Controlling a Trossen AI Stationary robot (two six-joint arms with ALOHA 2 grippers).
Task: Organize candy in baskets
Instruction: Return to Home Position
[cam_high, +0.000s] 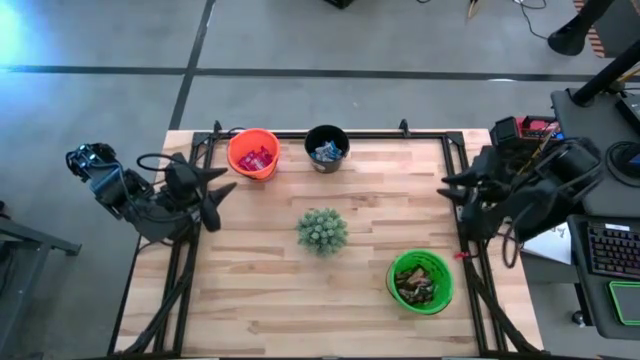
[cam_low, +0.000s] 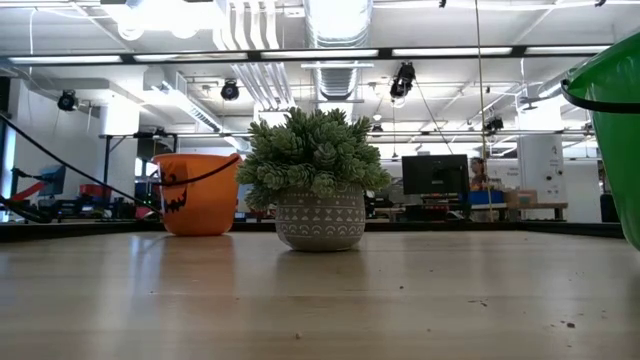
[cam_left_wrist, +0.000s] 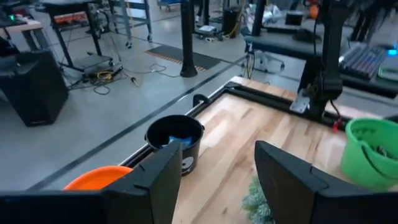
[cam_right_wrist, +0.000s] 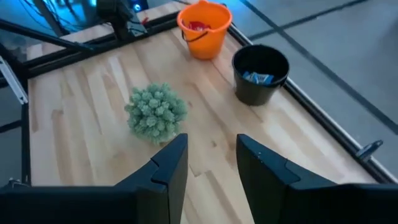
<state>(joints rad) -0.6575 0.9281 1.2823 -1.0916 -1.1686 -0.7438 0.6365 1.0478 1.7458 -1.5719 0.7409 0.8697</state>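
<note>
Plank table, round plastic baskets, shiny candy; left end effector, right end effector both spread.

Orange bucket, black bucket, green bucket, grey patterned pot

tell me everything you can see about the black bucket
The black bucket is a small round pail of glossy dark plastic. It stands upright near the table's far edge, beside the orange bucket but not touching it. Blue-and-silver candy lies inside. A pale mark shows on its side. Nothing else touches it.
</note>
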